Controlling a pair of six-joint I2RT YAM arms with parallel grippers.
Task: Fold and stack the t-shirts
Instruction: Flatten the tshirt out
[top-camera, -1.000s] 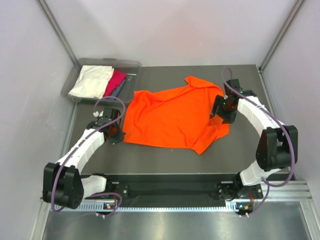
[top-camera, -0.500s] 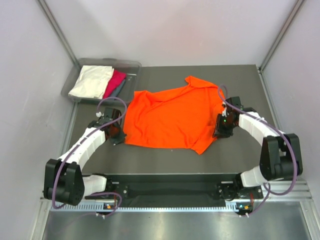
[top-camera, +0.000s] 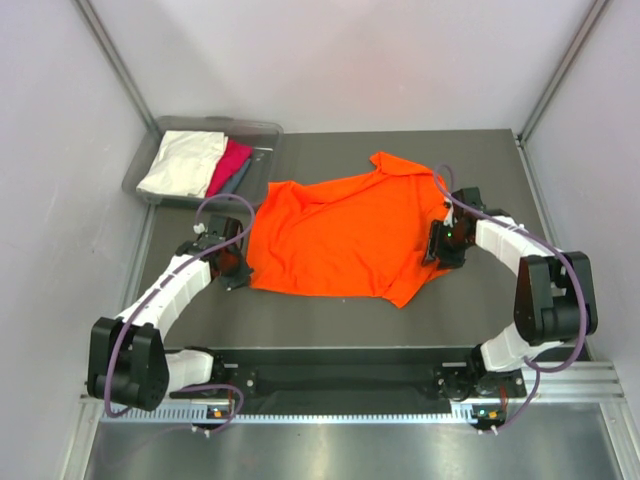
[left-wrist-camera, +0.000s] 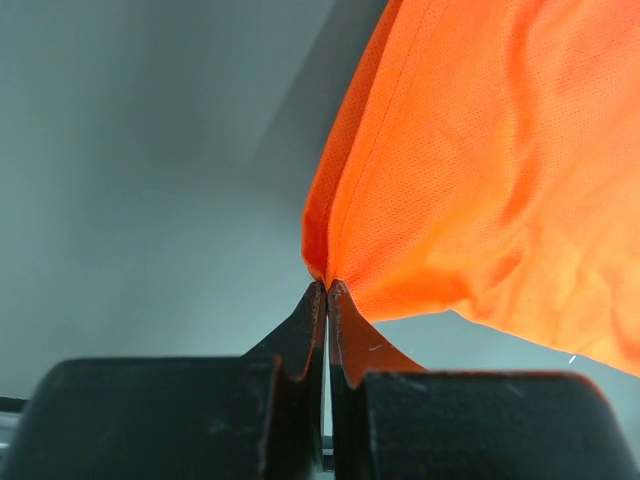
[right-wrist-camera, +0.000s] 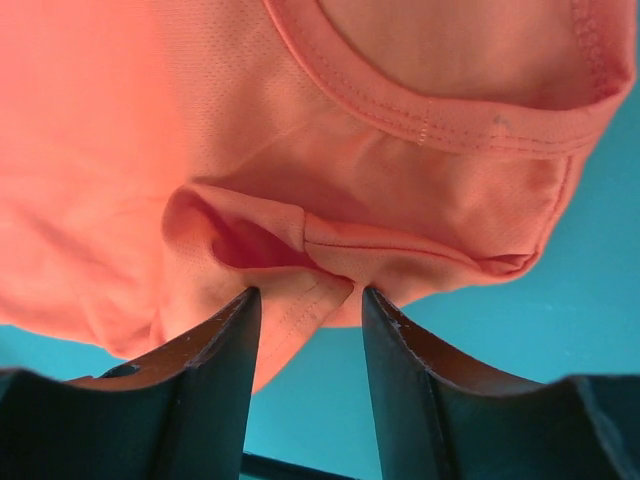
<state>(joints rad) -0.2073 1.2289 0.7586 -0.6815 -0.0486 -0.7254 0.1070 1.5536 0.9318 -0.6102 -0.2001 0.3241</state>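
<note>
The bright orange t-shirt (top-camera: 345, 235) lies spread on the dark table, a little crumpled. My left gripper (top-camera: 240, 272) is shut on its lower left corner; in the left wrist view the jaws (left-wrist-camera: 327, 285) pinch the cloth's (left-wrist-camera: 480, 180) edge. My right gripper (top-camera: 437, 247) is open at the shirt's right side; in the right wrist view its jaws (right-wrist-camera: 305, 295) straddle a fold of sleeve cloth (right-wrist-camera: 300, 235) below the collar (right-wrist-camera: 440, 120). Cream-white (top-camera: 183, 162), magenta-pink (top-camera: 230, 164) and teal-grey (top-camera: 240, 178) t-shirts lie in the bin.
The grey plastic bin (top-camera: 262, 136) stands at the table's back left corner. White walls close in on three sides, with metal posts at the corners. A black rail (top-camera: 340, 380) runs along the near edge between the arm bases.
My right gripper has moved down along the shirt's right side, from near the collar to the sleeve fold. The left gripper has held its grip with little movement.
</note>
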